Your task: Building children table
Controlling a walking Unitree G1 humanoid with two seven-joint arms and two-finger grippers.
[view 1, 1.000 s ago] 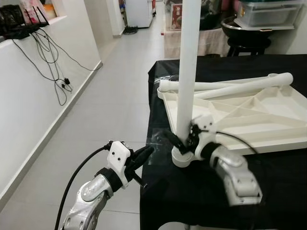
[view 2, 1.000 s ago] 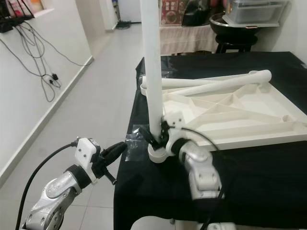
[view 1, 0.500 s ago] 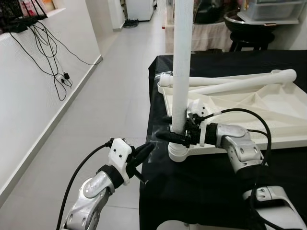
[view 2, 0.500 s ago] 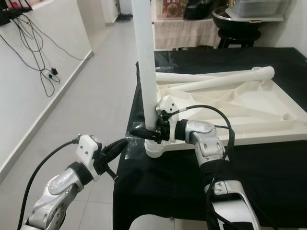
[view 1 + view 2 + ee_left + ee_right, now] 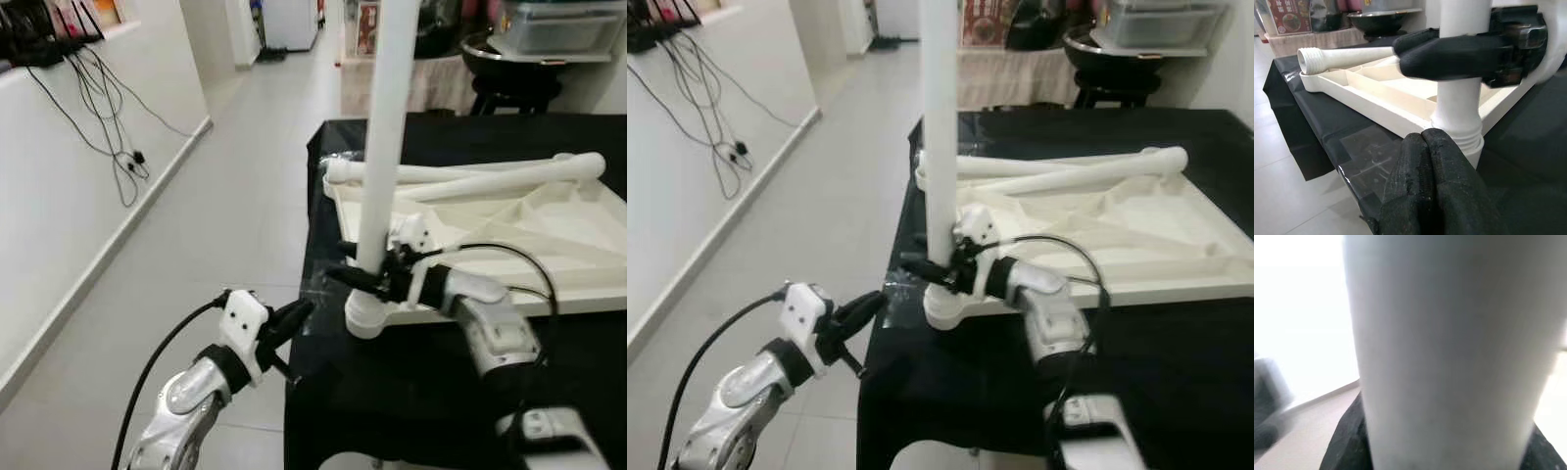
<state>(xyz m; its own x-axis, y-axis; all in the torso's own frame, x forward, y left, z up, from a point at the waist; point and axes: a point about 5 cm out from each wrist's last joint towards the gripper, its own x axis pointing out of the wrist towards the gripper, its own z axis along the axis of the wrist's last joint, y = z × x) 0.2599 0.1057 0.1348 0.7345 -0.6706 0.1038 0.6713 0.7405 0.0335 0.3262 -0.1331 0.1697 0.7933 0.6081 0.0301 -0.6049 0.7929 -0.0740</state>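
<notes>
An upside-down white children's tabletop [image 5: 549, 294] lies on the black-draped table [image 5: 421, 392]. One white leg [image 5: 387, 137] stands upright in the socket at its near left corner. My right gripper [image 5: 358, 277] is shut on this leg just above the socket; in the right wrist view the leg [image 5: 1449, 352] sits close between the fingers. Two loose legs [image 5: 470, 176] lie across the tabletop's far side. My left gripper [image 5: 299, 313] is shut on nothing and hovers off the table's left edge, pointing at the socket. In the left wrist view, its fingers [image 5: 1435, 186] are pressed together before the leg [image 5: 1459, 98].
The table's left edge drops to a tiled floor [image 5: 225, 215]. A white wall with hanging cables [image 5: 98, 127] runs along the left. A dark stool [image 5: 509, 93] and a storage box [image 5: 554, 24] stand behind the table.
My right forearm has swung from the near side round to the right while staying shut on the leg's base. The left gripper has hardly moved. The camera shifted slightly.
</notes>
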